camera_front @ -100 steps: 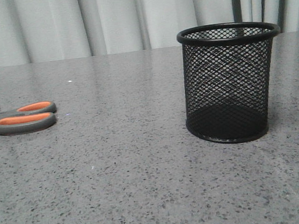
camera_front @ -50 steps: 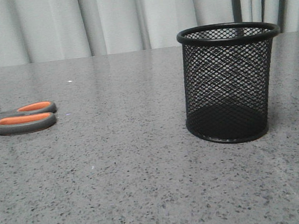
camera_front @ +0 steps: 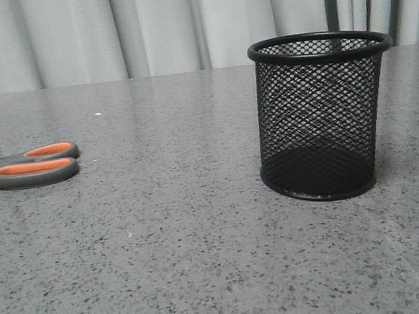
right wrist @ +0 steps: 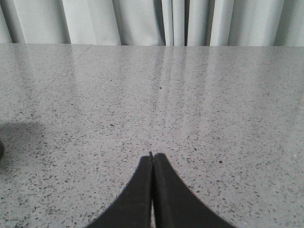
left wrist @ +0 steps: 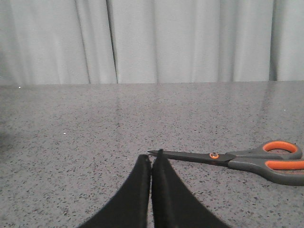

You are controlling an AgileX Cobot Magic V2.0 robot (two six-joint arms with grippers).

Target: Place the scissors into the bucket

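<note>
Both end effectors are closed on nothing, fingertips pressed together: the left end effector [left wrist: 151, 156] sits low over the grey speckled stone worktop [camera_front: 189, 243], its tips just beside the blade point of the dark-bladed scissors with grey, orange-lined handles [left wrist: 237, 159], and the right end effector [right wrist: 152, 156] has only bare worktop before it. From the front, the scissors [camera_front: 32, 165] lie flat at the left edge, well apart from the upright black wire-mesh cylindrical bucket [camera_front: 318, 114] on the right.
</note>
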